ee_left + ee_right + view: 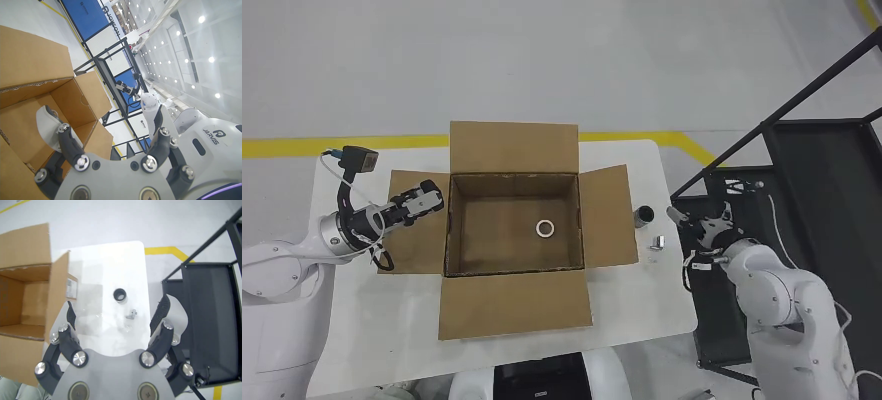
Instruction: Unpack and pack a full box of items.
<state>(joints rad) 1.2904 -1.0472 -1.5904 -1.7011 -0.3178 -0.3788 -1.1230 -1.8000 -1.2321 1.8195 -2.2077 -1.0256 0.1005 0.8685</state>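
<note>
Smooth white tabletop (642, 300), rounded at the corners. At its middle, a brown corrugated cardboard box (512, 160), all four flaps opened outward. On the box floor, toward the right wall, one small white ring-shaped roll (546, 229), lying flat. Right of the box, on bare table: a short dark cylinder (644, 215) standing upright, and near it a small grey metal angle piece (659, 241). Left gripper (432, 198) above the left flap, beside the box wall, ribbed black pads spread wide, empty. Right gripper (677, 215) at the table's right edge, just beside both small parts, likewise splayed wide, holding nothing.
</note>
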